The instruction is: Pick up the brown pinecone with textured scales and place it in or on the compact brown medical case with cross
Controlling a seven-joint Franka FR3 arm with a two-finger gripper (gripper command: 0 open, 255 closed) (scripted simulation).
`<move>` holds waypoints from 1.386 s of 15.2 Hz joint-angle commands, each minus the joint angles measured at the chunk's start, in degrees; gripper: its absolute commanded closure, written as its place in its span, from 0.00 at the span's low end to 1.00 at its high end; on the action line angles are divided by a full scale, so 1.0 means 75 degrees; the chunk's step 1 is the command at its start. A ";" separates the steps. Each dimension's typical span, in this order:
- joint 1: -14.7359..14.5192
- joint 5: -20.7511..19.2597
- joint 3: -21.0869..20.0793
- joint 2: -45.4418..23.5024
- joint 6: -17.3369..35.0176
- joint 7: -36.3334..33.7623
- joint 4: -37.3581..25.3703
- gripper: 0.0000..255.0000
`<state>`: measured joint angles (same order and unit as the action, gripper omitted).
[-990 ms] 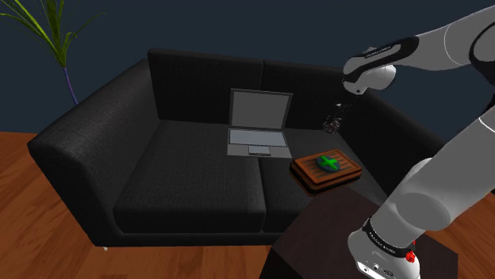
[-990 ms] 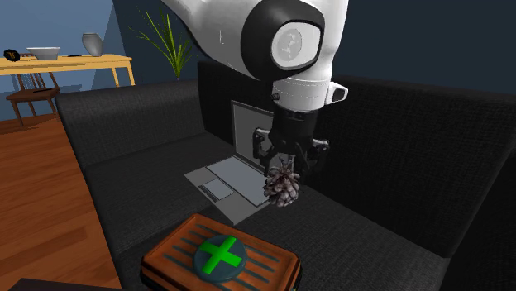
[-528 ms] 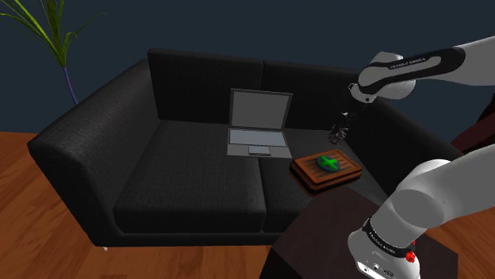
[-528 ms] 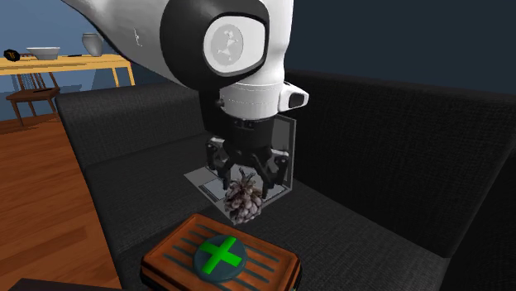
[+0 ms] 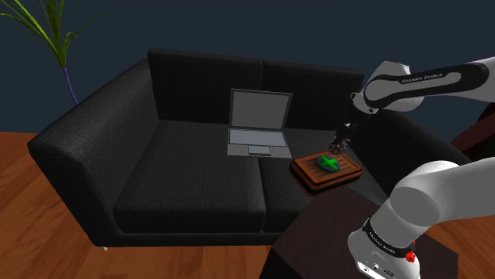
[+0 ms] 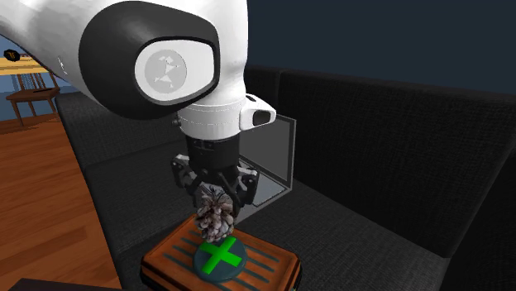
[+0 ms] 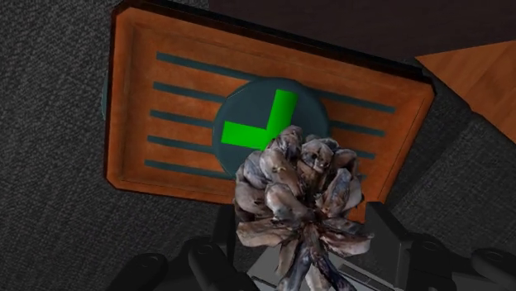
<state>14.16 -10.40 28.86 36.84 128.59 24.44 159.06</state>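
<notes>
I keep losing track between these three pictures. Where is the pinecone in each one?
Shoulder view: the pinecone is small, right of centre, just over the brown case.
Second exterior view: the pinecone is at lower centre, clasped in the black gripper, above the case.
Wrist view: the pinecone is large, near the fingers, partly covering the case.
Shared landmark: the green cross on the case lid.

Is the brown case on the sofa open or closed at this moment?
Closed. The case lies flat on the sofa with its lid down and its green cross facing up; nothing of its inside shows.
</notes>
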 commanded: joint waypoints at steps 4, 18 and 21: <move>-0.0056 -0.0021 0.0189 -0.0368 0.0677 0.0094 0.0310 1.00; -0.0223 0.0043 0.0506 -0.1026 0.1637 0.0299 0.0623 1.00; -0.0217 0.0039 0.0505 -0.1018 0.1634 0.0300 0.0628 0.00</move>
<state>12.53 -10.11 32.64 29.21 140.84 26.68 163.76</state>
